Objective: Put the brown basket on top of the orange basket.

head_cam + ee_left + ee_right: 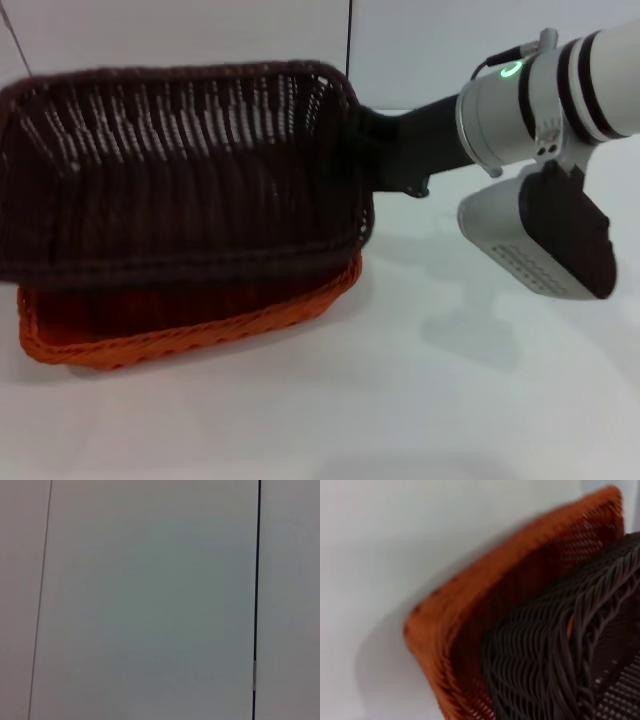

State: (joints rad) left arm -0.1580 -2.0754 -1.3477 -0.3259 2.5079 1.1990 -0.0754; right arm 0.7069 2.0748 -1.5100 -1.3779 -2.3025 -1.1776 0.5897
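Head view: rect. woven brown basket tilted atop orange basket.

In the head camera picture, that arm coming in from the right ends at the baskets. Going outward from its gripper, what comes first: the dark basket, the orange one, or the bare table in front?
From the right gripper:
1. Brown basket: its right end meets the gripper.
2. Orange basket: directly beneath, nested under the brown one.
3. Bare white table: the front strip, farthest.
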